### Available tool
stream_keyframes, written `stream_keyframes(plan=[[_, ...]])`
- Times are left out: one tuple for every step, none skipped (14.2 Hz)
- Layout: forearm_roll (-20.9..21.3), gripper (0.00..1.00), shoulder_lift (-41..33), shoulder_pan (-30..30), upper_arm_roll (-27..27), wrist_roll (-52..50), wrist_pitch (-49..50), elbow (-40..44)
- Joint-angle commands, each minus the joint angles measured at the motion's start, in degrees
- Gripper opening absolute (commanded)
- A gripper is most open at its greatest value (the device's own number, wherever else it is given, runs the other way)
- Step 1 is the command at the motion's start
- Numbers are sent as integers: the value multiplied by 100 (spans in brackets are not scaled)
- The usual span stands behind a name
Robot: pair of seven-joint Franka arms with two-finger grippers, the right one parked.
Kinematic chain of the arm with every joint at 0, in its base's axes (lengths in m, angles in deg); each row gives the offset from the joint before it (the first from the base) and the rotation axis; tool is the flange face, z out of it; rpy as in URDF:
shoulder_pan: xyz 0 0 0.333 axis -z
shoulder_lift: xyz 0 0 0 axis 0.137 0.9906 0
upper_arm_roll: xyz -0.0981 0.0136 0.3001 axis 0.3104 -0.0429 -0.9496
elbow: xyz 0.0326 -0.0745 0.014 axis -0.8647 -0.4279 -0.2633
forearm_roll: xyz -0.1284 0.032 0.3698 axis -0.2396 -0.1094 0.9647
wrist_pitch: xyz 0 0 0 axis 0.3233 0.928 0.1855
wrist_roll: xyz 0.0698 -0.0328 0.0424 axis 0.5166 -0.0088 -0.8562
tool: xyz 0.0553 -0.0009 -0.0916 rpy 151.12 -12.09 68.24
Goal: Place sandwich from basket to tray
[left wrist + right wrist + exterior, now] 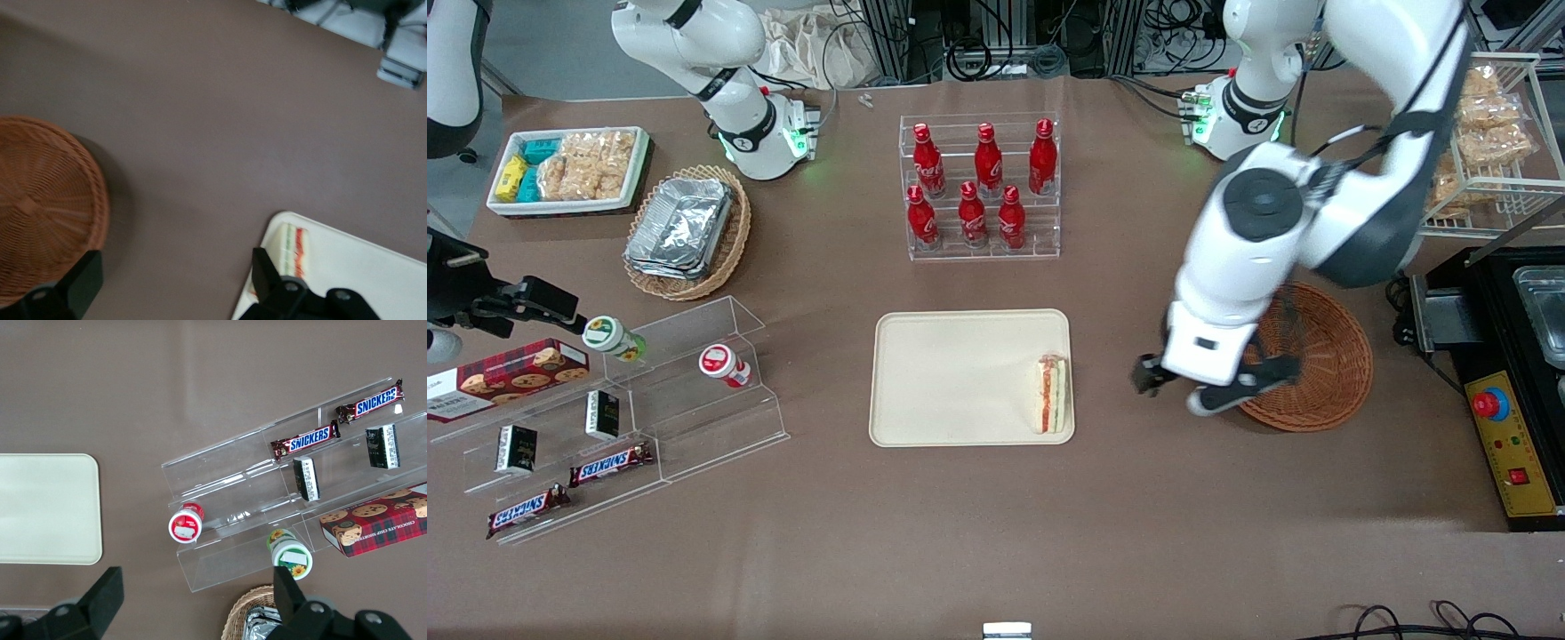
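Pincer [1199, 384] spread apart, empty — above the counter [1120, 498]; basket [1316, 356] beside it; sandwich [1051, 394] on tray [951, 378] — nearby.

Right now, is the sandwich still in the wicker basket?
No: the sandwich lies on the cream tray, the reddish-brown basket holds nothing, and the open gripper hovers between them.

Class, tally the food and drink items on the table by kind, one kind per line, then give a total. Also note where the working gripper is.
Red cola bottles: 6
Snickers bars: 2
Sandwich on the tray: 1
Cookie box: 1
Small lidded cups: 2
Total: 12
The gripper, jaws open and empty, hangs between the tray and the basket.
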Motion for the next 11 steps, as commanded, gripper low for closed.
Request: stream_keyframes(plan=[[-304, 99, -560, -582, 78, 768, 377, -314], [-409, 99, -675, -732, 78, 1093, 588, -384], [-549, 99, -867, -881, 78, 1366, 616, -576], [-672, 99, -1078, -1022, 69, 1499, 547, -856], [-752, 99, -1254, -1215, 78, 1562, 442, -1094], [-892, 99, -1473, -1321, 78, 1667, 336, -1340], [-1058, 99, -1658, -1348, 43, 1781, 196, -1551], [-1243, 99, -1852, -1496, 26, 1817, 64, -1762], [-1419, 99, -2010, -1637, 25, 1834, -24, -1938], [-1542, 99, -2186, -1708, 25, 2009, -42, -2114], [-1587, 99, -2353, -1744, 17, 2219, -60, -2264]])
